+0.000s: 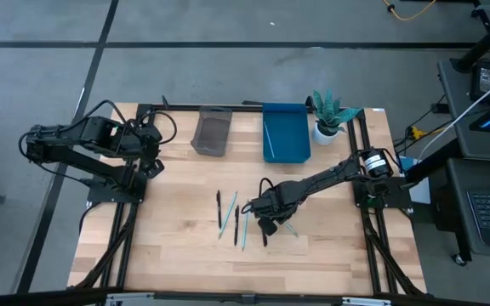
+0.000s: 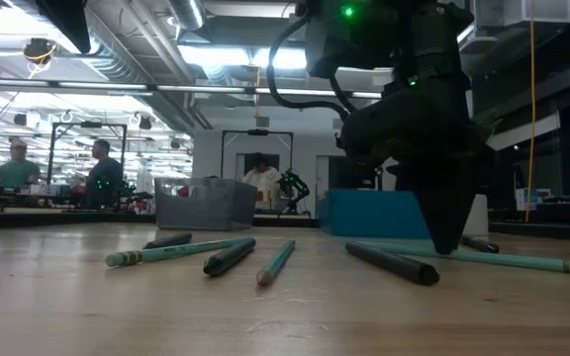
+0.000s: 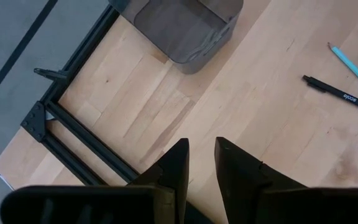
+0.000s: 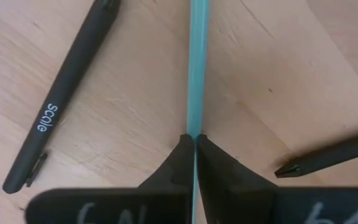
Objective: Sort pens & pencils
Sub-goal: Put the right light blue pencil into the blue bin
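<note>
Several black pens and teal pencils lie loose on the wooden table's middle (image 1: 236, 223). My right gripper (image 1: 268, 219) points down among them and is shut on a teal pencil (image 4: 197, 68), which also shows in the low view (image 2: 522, 259). A black pen marked "scale" (image 4: 61, 106) lies beside it, and another black pen (image 4: 334, 155) lies on the other side. My left gripper (image 3: 201, 155) hovers empty near the table's left edge (image 1: 150, 157), its fingers a narrow gap apart. My right gripper pinches the teal pencil's shaft (image 4: 195, 127) between its two fingertips (image 4: 182, 152). The fingers come from above, pointing down, and lie across the pencil. In the low view the pencil lies level along the table (image 2: 552, 263) under the fingertips.
A grey bin (image 1: 212, 130) and a blue bin (image 1: 286, 132) stand at the table's far edge, with a potted plant (image 1: 328, 115) to their right. Black frame rails run along the table's left and right sides. People show in the room behind.
</note>
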### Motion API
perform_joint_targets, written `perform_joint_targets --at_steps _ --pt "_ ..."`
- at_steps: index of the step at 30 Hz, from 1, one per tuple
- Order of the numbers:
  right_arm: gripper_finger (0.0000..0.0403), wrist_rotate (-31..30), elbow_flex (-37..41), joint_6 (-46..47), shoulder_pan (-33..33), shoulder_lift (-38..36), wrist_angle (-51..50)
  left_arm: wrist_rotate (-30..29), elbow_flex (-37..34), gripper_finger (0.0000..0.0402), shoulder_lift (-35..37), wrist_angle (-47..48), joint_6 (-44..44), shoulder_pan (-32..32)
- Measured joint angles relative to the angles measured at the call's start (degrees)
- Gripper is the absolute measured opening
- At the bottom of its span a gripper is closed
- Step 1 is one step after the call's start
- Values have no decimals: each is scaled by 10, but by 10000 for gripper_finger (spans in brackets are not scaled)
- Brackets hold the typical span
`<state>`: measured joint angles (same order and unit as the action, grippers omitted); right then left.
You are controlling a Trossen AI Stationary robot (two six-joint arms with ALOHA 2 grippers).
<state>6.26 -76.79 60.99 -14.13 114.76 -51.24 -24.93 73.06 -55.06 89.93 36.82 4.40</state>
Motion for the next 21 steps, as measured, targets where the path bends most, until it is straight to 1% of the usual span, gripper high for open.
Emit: perform_joint_targets --at_steps 5,15,17,21 --pt "4 0 -1 0 0 -1 1 0 0 73 0 0 0 0" --pt "4 -2 -1 0 0 -2 2 0 0 73 0 0 0 0" --pt "11 -2 -1 0 0 -2 3 0 0 73 0 0 0 0" --pt "46 -3 -1 0 0 -2 5 -1 0 73 0 0 0 0"
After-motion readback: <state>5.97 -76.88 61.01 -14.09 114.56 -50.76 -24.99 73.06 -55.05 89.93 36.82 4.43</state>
